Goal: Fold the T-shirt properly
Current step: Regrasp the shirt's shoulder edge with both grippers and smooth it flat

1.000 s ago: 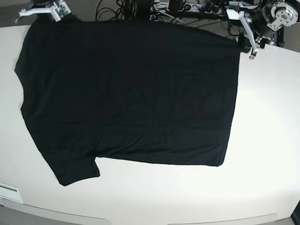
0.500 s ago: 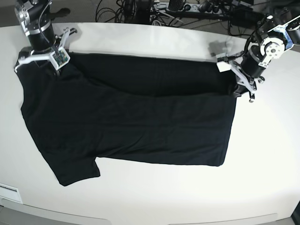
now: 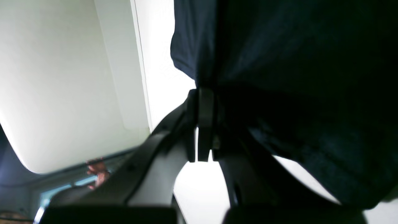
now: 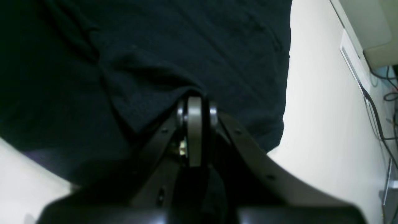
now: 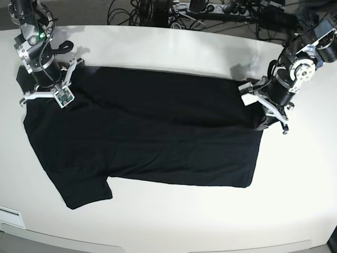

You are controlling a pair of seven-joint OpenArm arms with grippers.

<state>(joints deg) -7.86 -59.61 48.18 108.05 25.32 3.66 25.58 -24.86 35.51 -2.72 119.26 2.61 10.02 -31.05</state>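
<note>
The black T-shirt (image 5: 158,147) lies spread on the white table (image 5: 184,221), plain side up, one short sleeve at the near left. Its far edge is lifted and drawn over the body as a long fold. At the right in the base view, my left gripper (image 5: 261,122) is shut on the T-shirt's far right corner. In the left wrist view the left gripper (image 3: 202,93) pinches dark cloth (image 3: 295,62) that hangs from it. My right gripper (image 5: 46,96) is shut on the far left corner. In the right wrist view, the T-shirt (image 4: 155,46) bunches at the right gripper (image 4: 194,102).
Cables and power strips (image 5: 158,10) lie beyond the table's far edge. A white label (image 5: 10,216) sits at the near left corner. Bare table runs along the front and the right of the shirt.
Both grippers have carried the shirt's far edge from the table's back toward the front, laying a growing fold over the body. The near hem and sleeve have stayed put.
</note>
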